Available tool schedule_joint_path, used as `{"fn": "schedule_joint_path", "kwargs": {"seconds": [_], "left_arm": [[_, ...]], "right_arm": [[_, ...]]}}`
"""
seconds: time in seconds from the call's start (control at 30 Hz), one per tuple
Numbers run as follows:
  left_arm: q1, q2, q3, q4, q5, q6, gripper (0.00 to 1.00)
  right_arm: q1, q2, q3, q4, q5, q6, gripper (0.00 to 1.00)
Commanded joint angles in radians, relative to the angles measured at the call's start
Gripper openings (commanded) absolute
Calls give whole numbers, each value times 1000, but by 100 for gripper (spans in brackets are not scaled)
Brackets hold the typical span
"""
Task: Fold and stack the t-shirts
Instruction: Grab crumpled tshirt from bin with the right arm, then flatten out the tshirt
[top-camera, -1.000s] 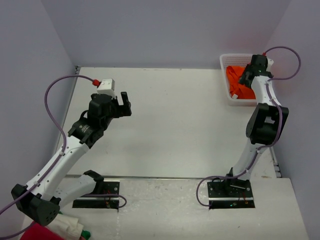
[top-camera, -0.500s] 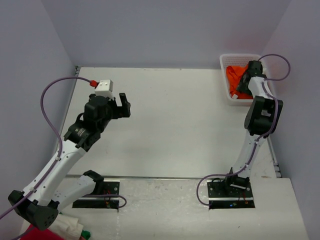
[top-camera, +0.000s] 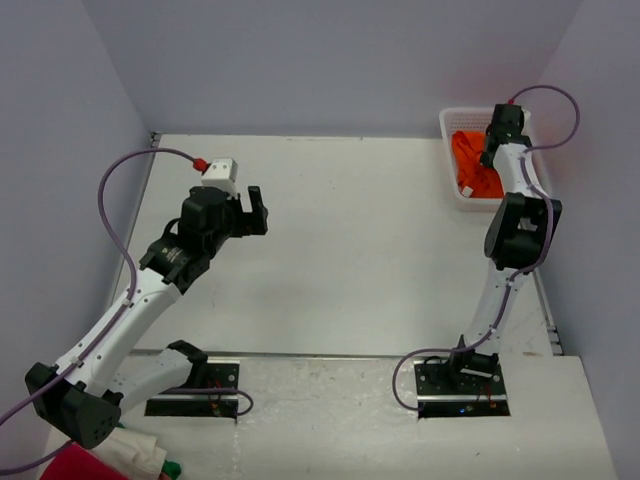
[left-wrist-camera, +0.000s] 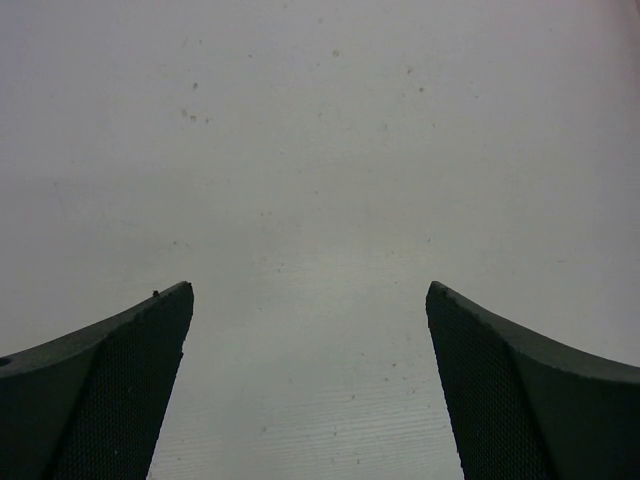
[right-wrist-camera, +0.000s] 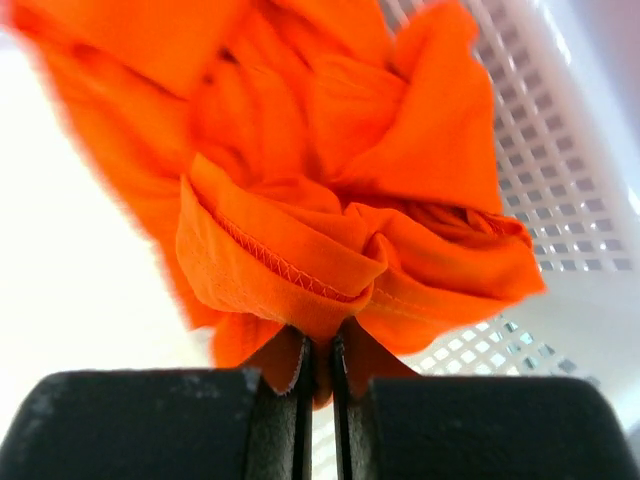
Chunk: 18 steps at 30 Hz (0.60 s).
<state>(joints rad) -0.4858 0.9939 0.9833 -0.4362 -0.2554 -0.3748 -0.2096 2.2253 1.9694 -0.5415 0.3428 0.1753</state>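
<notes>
At the lower left corner of the overhead view lies a cloth pile (top-camera: 100, 462) of red, white and green, beside the base of the left arm. A purple cable (top-camera: 112, 190) loops up along that arm at the left of the frame. The left gripper (top-camera: 251, 211) hangs over the left half of the white table (top-camera: 370, 240). Its jaws stand wide apart and hold nothing. The left wrist view shows what the overhead one cannot: the two dark fingers (left-wrist-camera: 120, 390) with ribbed inner pads sit in the lower corners of the frame, with only bare, lightly speckled tabletop between them.

At the upper right of the overhead view the right arm reaches into a white basket (top-camera: 447, 122) at the table's far right corner. The right gripper (top-camera: 490, 150) is down among the orange t-shirt (top-camera: 467, 158) bunched inside. From above, its jaws are too small to read. The right wrist view settles it: the black fingers (right-wrist-camera: 150, 420) are pressed together on a hemmed fold of the cloth. The rest of the fabric is crumpled ahead of them, against the perforated basket wall at the right of that frame.
</notes>
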Motion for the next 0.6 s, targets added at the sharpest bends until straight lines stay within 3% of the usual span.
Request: {"fn": "schedule_joint_path", "kwargs": {"seconds": [0.0, 0.2, 0.43, 0.57], "left_arm": [[-4, 35, -9, 27, 44, -4, 98], [-4, 34, -31, 34, 22, -6, 97], [-4, 155, 47, -10, 16, -29, 98], [-4, 178, 80, -19, 30, -36, 98]], "right_arm": [[111, -165, 148, 109, 28, -48, 0], [199, -261, 396, 120, 35, -166, 0], [383, -438, 503, 91, -40, -335, 0], [553, -550, 465, 68, -44, -442, 0]]}}
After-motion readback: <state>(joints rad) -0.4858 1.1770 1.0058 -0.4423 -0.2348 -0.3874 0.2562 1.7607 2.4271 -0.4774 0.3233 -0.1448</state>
